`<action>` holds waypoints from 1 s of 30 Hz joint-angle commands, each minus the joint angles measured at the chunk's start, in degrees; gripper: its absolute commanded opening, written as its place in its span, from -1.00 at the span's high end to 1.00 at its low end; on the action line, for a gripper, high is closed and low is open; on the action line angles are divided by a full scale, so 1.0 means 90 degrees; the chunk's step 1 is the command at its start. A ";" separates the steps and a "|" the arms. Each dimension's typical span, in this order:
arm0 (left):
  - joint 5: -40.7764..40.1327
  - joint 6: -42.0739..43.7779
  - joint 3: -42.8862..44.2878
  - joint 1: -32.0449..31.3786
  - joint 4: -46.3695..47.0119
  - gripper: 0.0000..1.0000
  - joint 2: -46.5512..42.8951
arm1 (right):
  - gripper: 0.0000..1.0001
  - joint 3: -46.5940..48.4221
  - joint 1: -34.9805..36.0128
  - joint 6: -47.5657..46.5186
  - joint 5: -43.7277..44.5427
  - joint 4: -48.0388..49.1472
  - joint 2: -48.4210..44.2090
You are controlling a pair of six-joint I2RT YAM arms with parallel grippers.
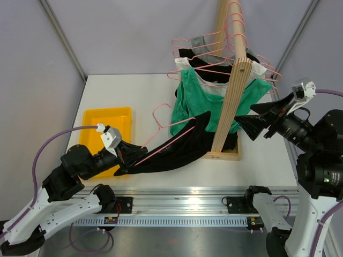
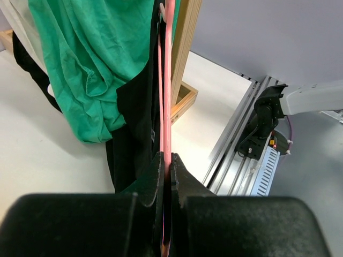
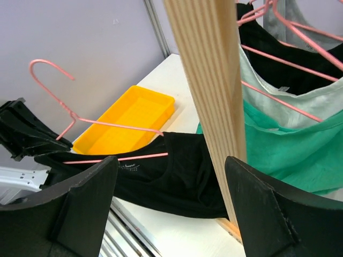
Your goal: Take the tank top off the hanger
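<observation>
A: Where is the garment found?

B: The black tank top point(image 1: 177, 152) is seen stretched well above the table point(image 1: 123, 91), between the rack and the left arm. It is carried on a pink hanger point(image 1: 166, 145), whose hook is left sticking up free.

A: Why is it strung out like that?

B: One end of the hanger is pinched by the left gripper point(image 1: 124, 157), with the jaws pressed together on the pink wire. The garment's other end is hung in the air near the wooden post point(image 1: 230, 101). It is judged to be held away from the other clothes so that it can be reached alone. Whether cloth is also caught in those jaws cannot be told for sure, as dark fabric is bunched right there.

A: And the other arm?

B: The right gripper point(image 1: 252, 118) is held spread wide with nothing between its fingers, just beside the post and turned toward the tank top's far end. It is judged to be placed there so the cloth can be taken and drawn off while the hanger is anchored on the left.

A: What is set around them?

B: A green top point(image 1: 193, 99) and other garments are hung on the rack behind. A yellow tray point(image 1: 107, 120) is laid near the left arm, and its purpose is not shown.
</observation>
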 commanded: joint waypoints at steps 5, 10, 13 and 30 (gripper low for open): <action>-0.0097 0.0317 0.0136 0.0009 0.0472 1.00 0.0204 | -0.78 0.2081 0.0034 0.0032 0.0267 -0.0517 0.0427; -0.0116 0.0317 0.0088 0.0009 0.0473 1.00 0.0039 | -0.79 0.4220 0.0034 0.0012 0.0648 -0.0967 0.1792; -0.0194 0.0337 0.0058 0.0009 0.0434 1.00 -0.0079 | -0.81 0.5655 0.0034 0.0002 0.0804 -0.1299 0.2690; -0.0175 0.0386 0.0165 0.0009 0.0560 1.00 0.0311 | -0.88 0.7737 0.0034 0.1214 -0.0514 -0.0069 0.4441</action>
